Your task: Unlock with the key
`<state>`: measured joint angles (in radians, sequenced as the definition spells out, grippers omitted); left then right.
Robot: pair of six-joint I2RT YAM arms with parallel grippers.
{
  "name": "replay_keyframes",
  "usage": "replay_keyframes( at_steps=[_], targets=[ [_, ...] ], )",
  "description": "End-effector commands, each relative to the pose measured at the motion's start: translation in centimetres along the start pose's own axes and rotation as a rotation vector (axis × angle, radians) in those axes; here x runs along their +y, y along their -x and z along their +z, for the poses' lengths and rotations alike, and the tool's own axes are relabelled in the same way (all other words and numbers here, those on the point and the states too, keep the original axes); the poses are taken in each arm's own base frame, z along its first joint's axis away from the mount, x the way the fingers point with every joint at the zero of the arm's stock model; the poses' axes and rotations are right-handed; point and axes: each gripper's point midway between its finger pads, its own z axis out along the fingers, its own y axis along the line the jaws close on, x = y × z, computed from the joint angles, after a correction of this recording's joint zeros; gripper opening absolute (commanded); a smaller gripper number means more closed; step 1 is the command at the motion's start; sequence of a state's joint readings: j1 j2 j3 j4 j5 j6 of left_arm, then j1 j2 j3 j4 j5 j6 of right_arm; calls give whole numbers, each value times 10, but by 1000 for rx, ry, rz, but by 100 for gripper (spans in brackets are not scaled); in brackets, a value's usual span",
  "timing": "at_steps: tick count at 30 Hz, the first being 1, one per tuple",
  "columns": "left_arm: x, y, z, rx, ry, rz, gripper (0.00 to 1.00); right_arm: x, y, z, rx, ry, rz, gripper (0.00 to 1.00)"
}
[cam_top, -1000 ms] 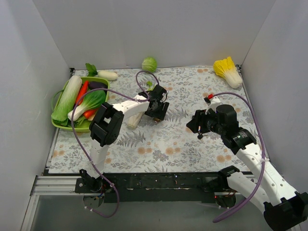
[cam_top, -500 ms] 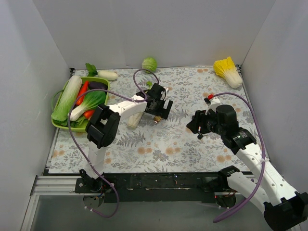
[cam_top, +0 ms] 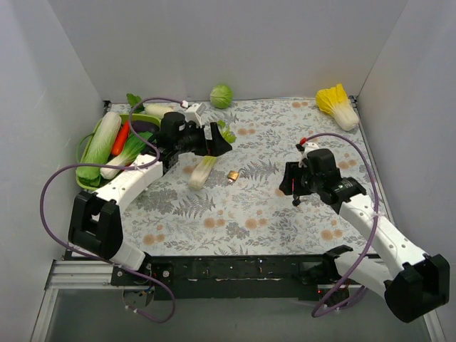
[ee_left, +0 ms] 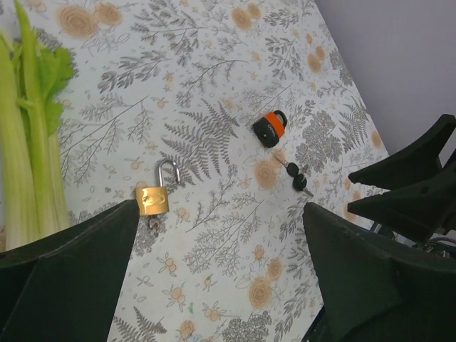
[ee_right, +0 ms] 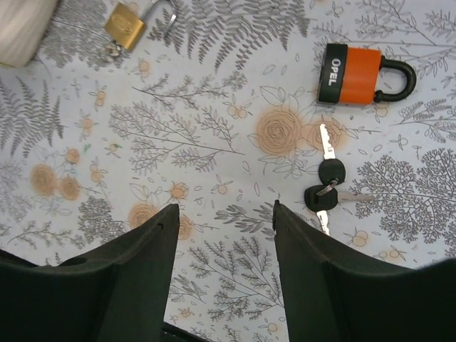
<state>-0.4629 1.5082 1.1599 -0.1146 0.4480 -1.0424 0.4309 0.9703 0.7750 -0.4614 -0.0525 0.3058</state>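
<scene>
small black-headed, silver-bladed keys [ee_right: 331, 172] lie loose on the floral table [ee_right: 214, 142], right of its middle, just beside the orange-and-black padlock [ee_right: 356, 73]. the right gripper [ee_right: 226, 208] hangs over them, about half open and empty, probably to pick one up; the left gripper [ee_left: 219, 208] gapes, empty too.

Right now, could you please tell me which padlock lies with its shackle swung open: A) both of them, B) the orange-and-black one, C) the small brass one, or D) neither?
C: the small brass padlock has one end of its shackle out of the body, while the orange-and-black padlock has its shackle seated at both ends, with the keys lying loose beside it.
</scene>
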Motion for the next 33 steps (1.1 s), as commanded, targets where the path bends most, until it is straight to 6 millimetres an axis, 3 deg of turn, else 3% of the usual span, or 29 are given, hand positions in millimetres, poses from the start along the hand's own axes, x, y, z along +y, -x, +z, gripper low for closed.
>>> replay_keyframes(
  at_steps=[1, 8, 10, 23, 29, 33],
  targets=[
    [1, -8, -10, 8, -111, -92, 98, -29, 3, 14, 18, -147, -4, 61],
    [2, 0, -21, -25, -77, -55, 98, -80, -22, 35, 126, -341, 20, 59],
    [1, 3, -22, -30, -74, -51, 98, -86, -29, 41, 147, -354, 30, 59],
    [0, -5, -19, -2, -99, -70, 98, -89, -59, 75, 225, -306, 80, 47],
    [0, -6, -17, 3, -104, -72, 98, -96, -68, 76, 239, -343, 86, 45],
    [1, -6, -18, 2, -100, -70, 98, -97, -72, 78, 253, -342, 93, 37]
  ],
)
